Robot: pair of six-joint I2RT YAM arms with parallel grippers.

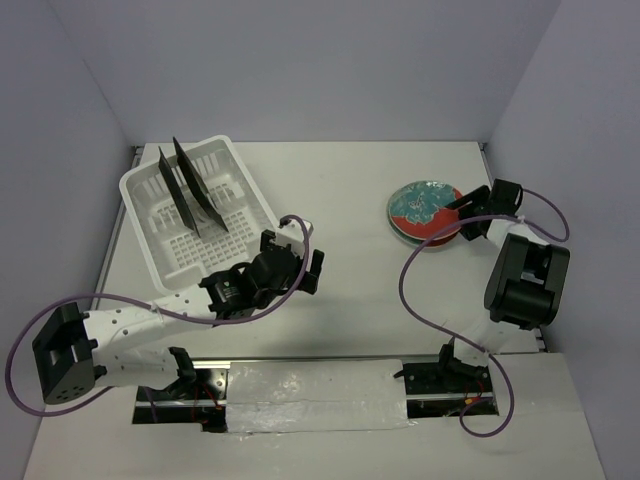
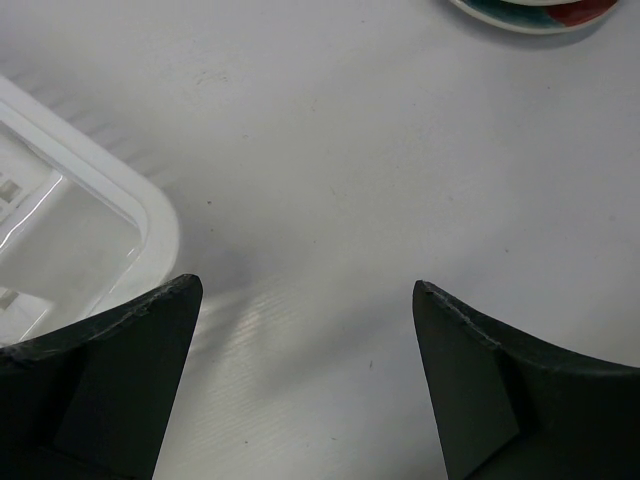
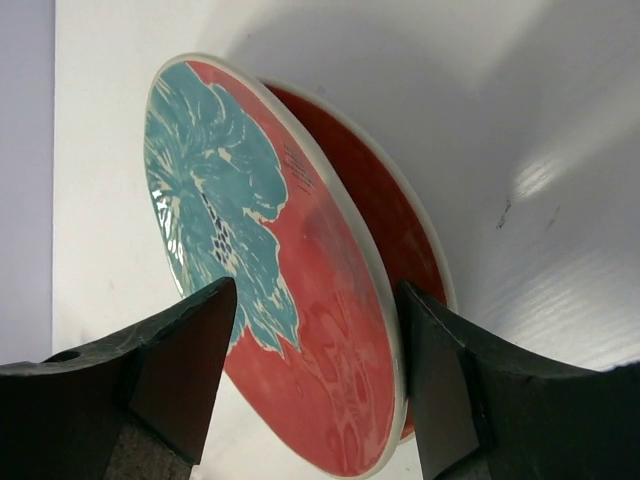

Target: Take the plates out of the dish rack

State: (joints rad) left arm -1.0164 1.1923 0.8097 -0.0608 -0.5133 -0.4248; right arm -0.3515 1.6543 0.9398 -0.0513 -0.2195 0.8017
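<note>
The white dish rack (image 1: 138, 205) stands at the far left with two dark square plates upright and edge-on in it, one (image 1: 168, 182) behind the other (image 1: 201, 190). The round red plate with teal floral pattern (image 1: 422, 210) lies on top of another at the right. My right gripper (image 1: 458, 216) is open, its fingers straddling that plate's near rim (image 3: 300, 300); the right finger (image 3: 450, 370) sits by the rim's underside. My left gripper (image 1: 308, 252) is open and empty over bare table just right of the rack's corner (image 2: 150, 215).
The round plates' edges show at the top right of the left wrist view (image 2: 530, 12). Grey walls close the table at the back and sides. A taped strip (image 1: 310, 395) runs along the near edge between the arm bases.
</note>
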